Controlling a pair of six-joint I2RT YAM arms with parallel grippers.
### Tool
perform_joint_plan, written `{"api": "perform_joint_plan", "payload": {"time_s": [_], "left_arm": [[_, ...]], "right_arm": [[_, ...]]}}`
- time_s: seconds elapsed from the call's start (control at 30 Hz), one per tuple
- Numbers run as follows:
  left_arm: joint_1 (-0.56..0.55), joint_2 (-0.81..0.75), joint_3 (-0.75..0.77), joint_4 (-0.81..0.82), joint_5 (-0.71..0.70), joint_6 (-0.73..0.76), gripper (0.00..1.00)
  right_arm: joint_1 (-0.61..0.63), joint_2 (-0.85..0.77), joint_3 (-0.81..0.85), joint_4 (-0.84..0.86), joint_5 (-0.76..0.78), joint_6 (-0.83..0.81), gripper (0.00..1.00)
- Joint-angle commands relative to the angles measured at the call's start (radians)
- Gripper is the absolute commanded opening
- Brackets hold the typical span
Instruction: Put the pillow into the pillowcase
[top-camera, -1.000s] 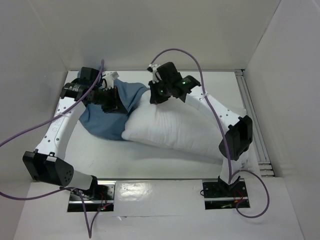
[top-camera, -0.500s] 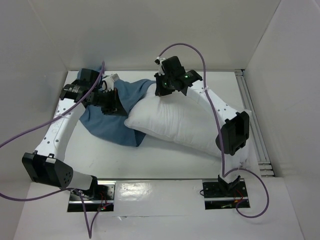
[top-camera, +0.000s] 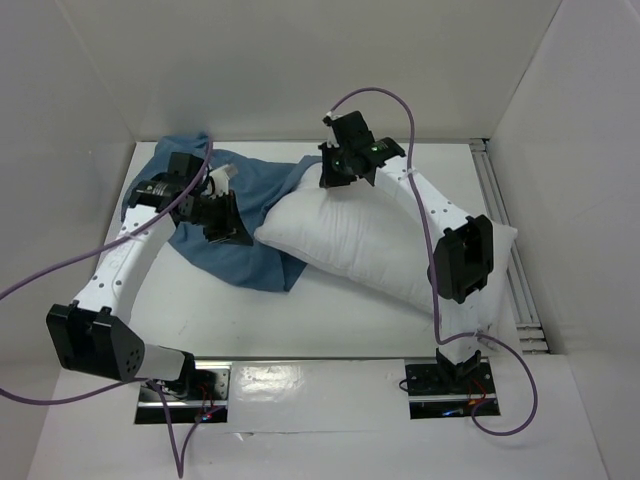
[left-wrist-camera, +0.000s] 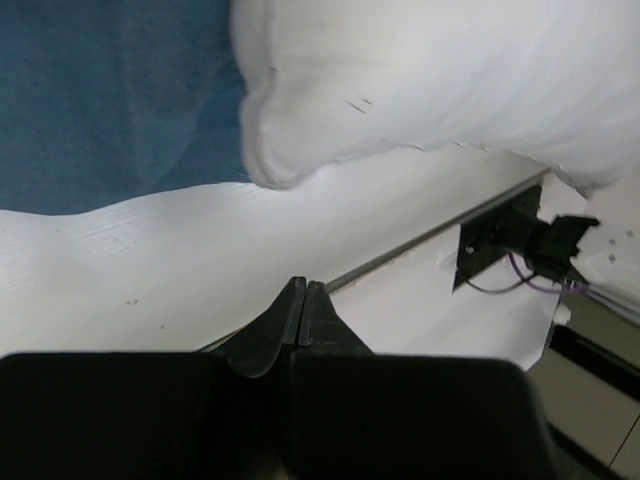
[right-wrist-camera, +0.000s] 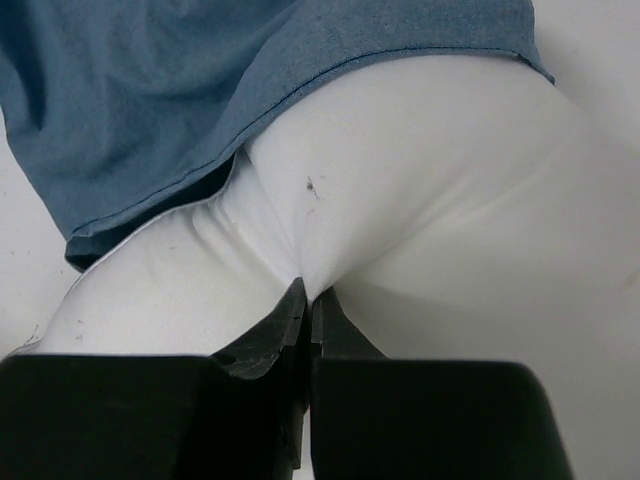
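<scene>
The white pillow (top-camera: 380, 245) lies slantwise across the middle of the table. Its far left end rests against the blue pillowcase (top-camera: 255, 195), which is spread wrinkled at the back left. My right gripper (top-camera: 333, 180) is at the pillow's far end. In the right wrist view it (right-wrist-camera: 309, 290) is shut on a pinched fold of the pillow (right-wrist-camera: 420, 180), and the pillowcase hem (right-wrist-camera: 150, 90) drapes over the pillow beyond. My left gripper (top-camera: 232, 228) is over the pillowcase beside the pillow's corner. In the left wrist view it (left-wrist-camera: 303, 288) is shut with nothing showing between the tips; the pillow (left-wrist-camera: 430, 80) and pillowcase (left-wrist-camera: 110, 100) lie beyond.
White walls enclose the table at the back and both sides. A metal rail (top-camera: 500, 220) runs along the right edge. The arm base plates (top-camera: 445, 380) sit at the near edge, and purple cables loop over both arms.
My right gripper has moved back and to the right, taking the pillow's far end with it. The pillowcase has spread out toward the back left. My left gripper has shifted slightly nearer.
</scene>
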Motion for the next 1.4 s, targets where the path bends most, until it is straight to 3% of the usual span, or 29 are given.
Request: {"api": "perform_joint_plan", "payload": {"time_s": [0.0, 0.07, 0.2, 0.33, 0.37, 0.53, 0.6, 0.73, 1.03, 1.37], "left_arm": [[-0.004, 0.012, -0.045, 0.098, -0.123, -0.100, 0.09], [-0.018, -0.004, -0.094, 0.161, -0.170, -0.153, 0.17], [-0.067, -0.077, -0.250, 0.298, -0.218, -0.229, 0.19], [-0.122, -0.171, -0.468, 0.543, -0.218, -0.338, 0.44], [-0.151, -0.183, -0.505, 0.586, -0.251, -0.368, 0.59], [-0.263, -0.280, -0.724, 0.838, -0.409, -0.503, 0.83], [-0.336, -0.306, -0.737, 0.859, -0.577, -0.520, 0.90], [-0.418, -0.201, -0.664, 0.835, -0.762, -0.511, 0.85], [-0.525, 0.062, -0.466, 0.703, -1.000, -0.522, 0.78], [-0.544, 0.150, -0.455, 0.669, -1.074, -0.522, 0.75]], "right_arm": [[-0.005, -0.021, -0.007, 0.042, -0.024, -0.011, 0.00], [-0.005, -0.021, -0.007, 0.042, -0.033, -0.011, 0.00], [-0.005, -0.030, -0.016, 0.052, -0.033, -0.011, 0.00], [-0.005, -0.039, -0.025, 0.052, -0.042, -0.020, 0.00], [-0.005, -0.039, -0.025, 0.052, -0.042, -0.020, 0.00], [-0.005, -0.039, -0.025, 0.052, -0.052, -0.020, 0.00], [-0.005, -0.039, -0.025, 0.052, -0.061, -0.020, 0.00], [-0.005, -0.030, -0.002, 0.042, -0.061, -0.029, 0.00], [-0.005, -0.021, 0.018, 0.033, -0.079, -0.029, 0.00], [-0.005, -0.021, 0.027, 0.033, -0.079, -0.039, 0.00]]}}
